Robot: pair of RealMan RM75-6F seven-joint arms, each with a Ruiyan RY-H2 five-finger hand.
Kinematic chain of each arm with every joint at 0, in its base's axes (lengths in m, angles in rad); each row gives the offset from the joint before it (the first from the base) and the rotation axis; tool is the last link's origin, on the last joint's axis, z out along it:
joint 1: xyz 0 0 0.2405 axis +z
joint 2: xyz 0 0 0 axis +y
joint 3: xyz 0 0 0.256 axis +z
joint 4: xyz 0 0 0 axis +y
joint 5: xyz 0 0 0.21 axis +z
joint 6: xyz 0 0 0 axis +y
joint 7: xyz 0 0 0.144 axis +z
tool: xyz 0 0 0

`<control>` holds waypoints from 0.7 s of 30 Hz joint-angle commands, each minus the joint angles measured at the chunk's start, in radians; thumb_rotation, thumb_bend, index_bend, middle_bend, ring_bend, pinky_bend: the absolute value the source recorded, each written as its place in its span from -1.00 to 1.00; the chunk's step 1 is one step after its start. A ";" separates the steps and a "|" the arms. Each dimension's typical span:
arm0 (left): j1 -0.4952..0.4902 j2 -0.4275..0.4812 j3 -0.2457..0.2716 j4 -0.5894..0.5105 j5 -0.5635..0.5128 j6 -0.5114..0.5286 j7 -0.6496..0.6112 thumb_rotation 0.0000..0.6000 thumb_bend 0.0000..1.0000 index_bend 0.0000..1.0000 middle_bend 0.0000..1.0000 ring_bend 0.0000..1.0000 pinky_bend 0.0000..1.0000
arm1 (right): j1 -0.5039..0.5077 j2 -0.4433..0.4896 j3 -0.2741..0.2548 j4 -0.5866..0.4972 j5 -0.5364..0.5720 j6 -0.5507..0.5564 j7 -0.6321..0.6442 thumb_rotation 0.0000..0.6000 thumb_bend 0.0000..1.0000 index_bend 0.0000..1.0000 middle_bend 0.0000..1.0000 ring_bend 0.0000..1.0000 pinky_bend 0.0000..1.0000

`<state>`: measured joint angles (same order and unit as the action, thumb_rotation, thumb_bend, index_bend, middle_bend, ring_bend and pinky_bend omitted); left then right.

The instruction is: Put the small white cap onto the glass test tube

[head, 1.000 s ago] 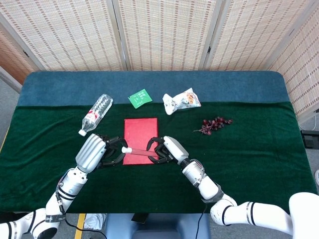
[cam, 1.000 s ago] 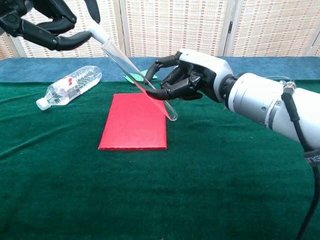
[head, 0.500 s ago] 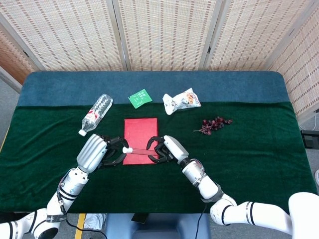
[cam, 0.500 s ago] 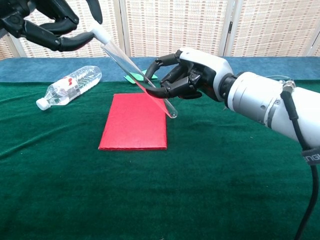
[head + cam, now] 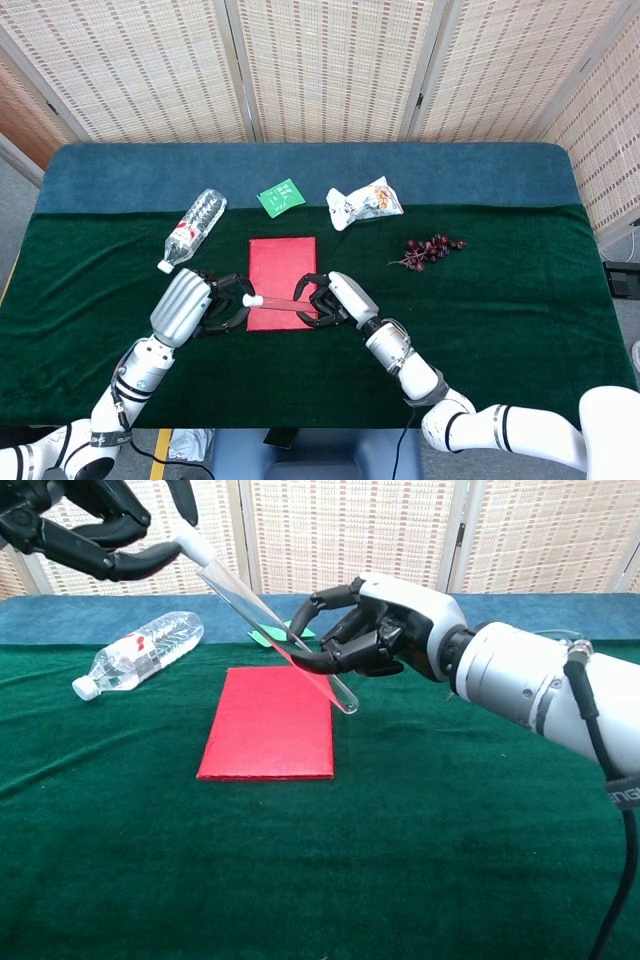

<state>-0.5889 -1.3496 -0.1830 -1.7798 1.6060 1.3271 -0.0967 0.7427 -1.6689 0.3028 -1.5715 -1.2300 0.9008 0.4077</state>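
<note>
Holding glass test tube [image 5: 268, 626] above red mat [image 5: 270, 723], right hand [image 5: 375, 630]

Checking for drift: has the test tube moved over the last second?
Barely: the test tube edged slightly up against the red mat.

left hand [image 5: 190, 305] pinching, right hand [image 5: 335, 298] gripping

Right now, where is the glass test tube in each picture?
Head view: the glass test tube lies low and left of centre, between both hands.
Chest view: the tube slants from upper left toward the centre.
Shared landmark: the red mat beneath it.
</note>
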 commanded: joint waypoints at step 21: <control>-0.002 0.004 0.005 -0.007 0.003 0.001 -0.004 1.00 0.00 0.20 1.00 0.78 0.62 | 0.004 -0.002 0.005 -0.004 0.007 0.004 -0.004 0.98 0.58 0.61 0.93 1.00 1.00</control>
<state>-0.5913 -1.3460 -0.1784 -1.7867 1.6084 1.3286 -0.1012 0.7468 -1.6707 0.3080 -1.5757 -1.2227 0.9051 0.4034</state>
